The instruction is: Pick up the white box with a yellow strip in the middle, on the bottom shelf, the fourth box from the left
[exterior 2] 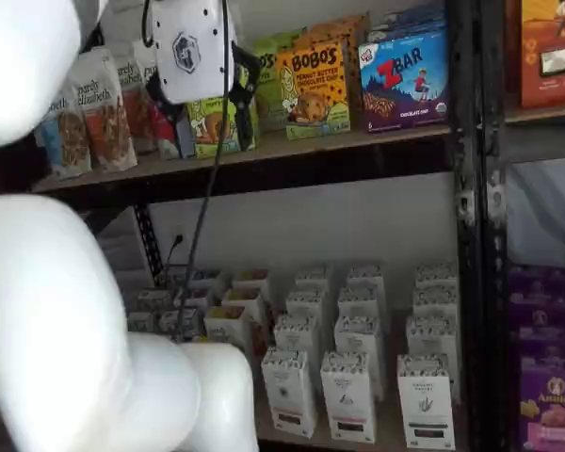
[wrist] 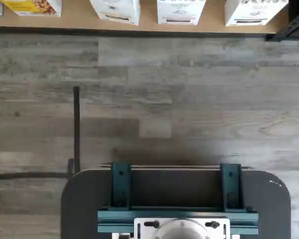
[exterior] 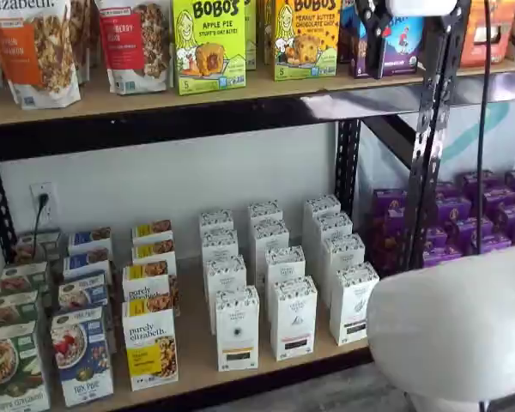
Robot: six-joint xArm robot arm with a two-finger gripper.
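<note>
White-bodied gripper (exterior 2: pixel 193 80) hanging high at the upper shelf (exterior 2: pixel 264 155), black fingers side-on, parted. Lying well below and toward the shelving: the white box (exterior: pixel 238 329), standing upright at the front of its row on the bottom shelf (exterior: pixel 197 356). Arm holding still, well apart from it.

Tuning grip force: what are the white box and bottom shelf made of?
White box: looks like matte printed paperboard, with crisp folded edges and no glare. Bottom shelf: pale tan board, likely wood or particleboard, on a black, apparently metal front rail.
</note>
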